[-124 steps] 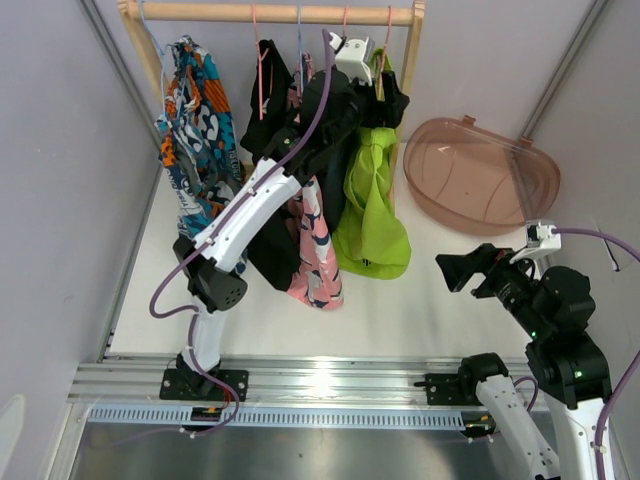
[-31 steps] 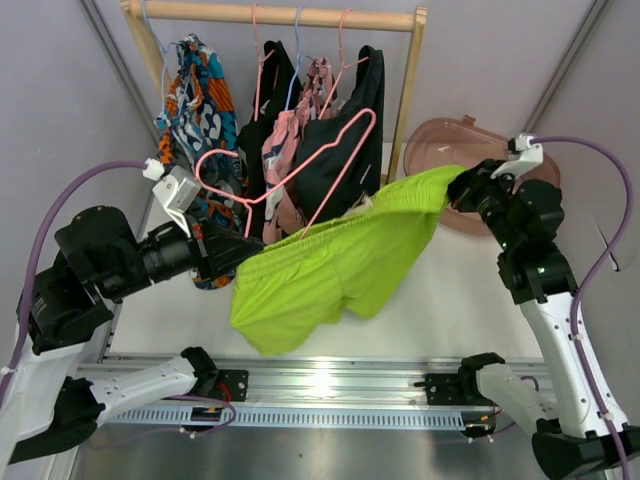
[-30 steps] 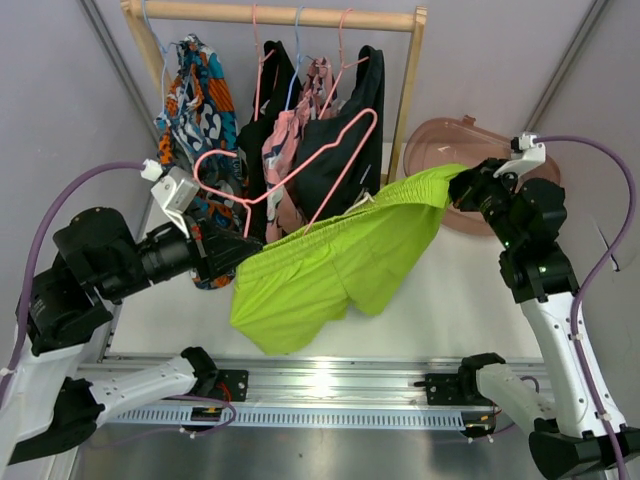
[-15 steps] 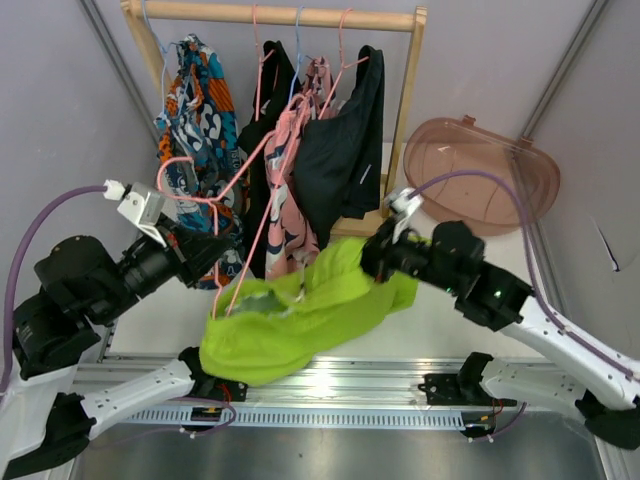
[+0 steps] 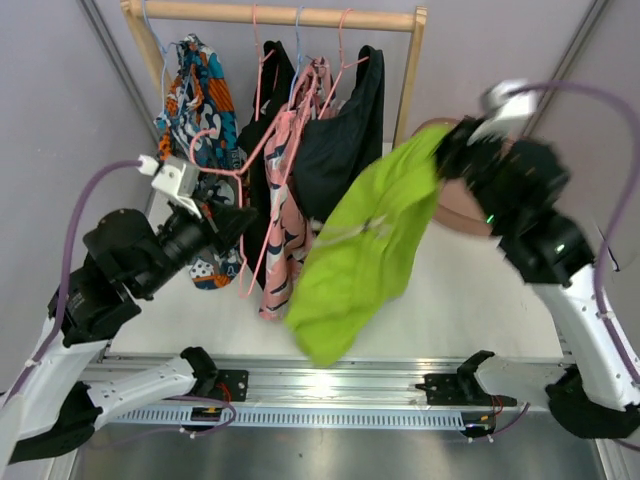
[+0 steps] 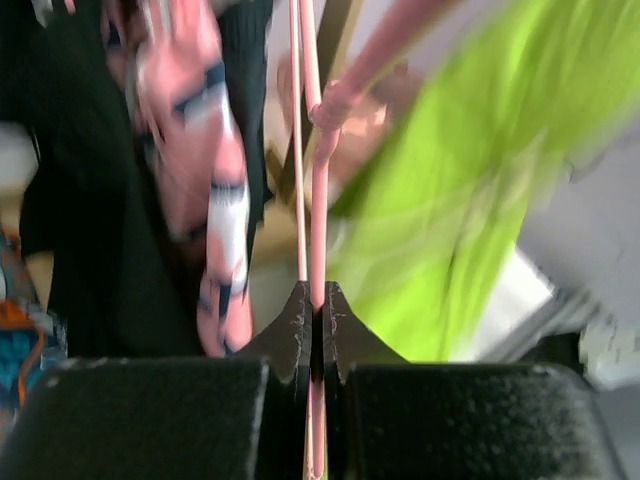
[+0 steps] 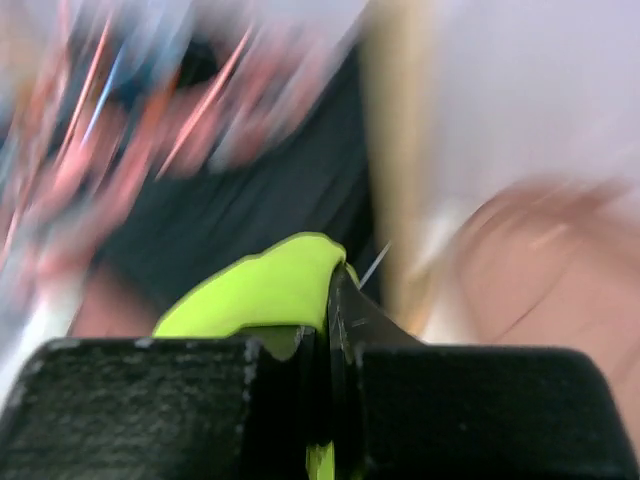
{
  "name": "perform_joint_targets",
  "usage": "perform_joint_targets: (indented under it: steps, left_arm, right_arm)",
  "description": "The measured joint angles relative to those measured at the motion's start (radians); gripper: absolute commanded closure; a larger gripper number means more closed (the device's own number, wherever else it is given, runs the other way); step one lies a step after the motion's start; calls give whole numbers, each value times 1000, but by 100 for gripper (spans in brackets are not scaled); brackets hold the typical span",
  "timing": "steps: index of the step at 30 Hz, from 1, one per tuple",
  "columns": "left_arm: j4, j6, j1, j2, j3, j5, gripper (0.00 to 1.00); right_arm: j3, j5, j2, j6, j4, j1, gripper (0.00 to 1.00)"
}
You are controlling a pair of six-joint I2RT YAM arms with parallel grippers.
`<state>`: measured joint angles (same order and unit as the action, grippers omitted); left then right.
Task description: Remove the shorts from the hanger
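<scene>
Four other shorts (image 5: pixel 345 120) hang on the wooden rack (image 5: pixel 270 13) above the desk (image 5: pixel 460 300). The lime green shorts (image 5: pixel 365 250), bunched low near the front rail half a second ago, now dangle full length over the desk from the raised right end effector (image 5: pixel 445 150), its fingers clamped tight on one edge of the fabric. The left end effector (image 5: pixel 238 221), likewise pinched closed, grips the wire of a pink hanger (image 6: pixel 319 200).
</scene>
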<state>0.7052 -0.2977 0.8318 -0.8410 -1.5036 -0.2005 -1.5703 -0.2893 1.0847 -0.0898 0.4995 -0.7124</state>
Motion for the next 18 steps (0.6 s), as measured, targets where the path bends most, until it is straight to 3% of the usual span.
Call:
perform_joint_targets:
  steps: [4,7,9,15,18]
  left_arm:
    - [74,-15,0,116,154,30,100]
    - [119,-24,0,182,206,47,100]
    - [129,-29,0,212,224,54,100]
    - [136,-35,0,217,254,65,100]
    - [135,-36,0,214,265,69,100]
  right_arm:
    - [-454,17,205,42,5,344,100]
    - [-793,69,396,57,-8,492,100]
    - [-917,119,498,45,-82,588,100]
    - [-849,178,667,-58,-248,782,100]
    - [-614,202,679,-69,-294,776,100]
